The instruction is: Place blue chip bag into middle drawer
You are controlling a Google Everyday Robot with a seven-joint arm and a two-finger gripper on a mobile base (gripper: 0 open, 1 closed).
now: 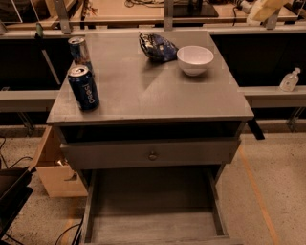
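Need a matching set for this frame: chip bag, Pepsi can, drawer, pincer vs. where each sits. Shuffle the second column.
1. chip bag
2. Pepsi can
3. drawer
4. pincer

A. top right corner of the view, beyond the cabinet
B. pulled out at the bottom, under the knob front
C. front left of the cabinet top
D. back of the cabinet top, beside the bowl

Pairs: 1-D, 2-C, 3-B, 4-A
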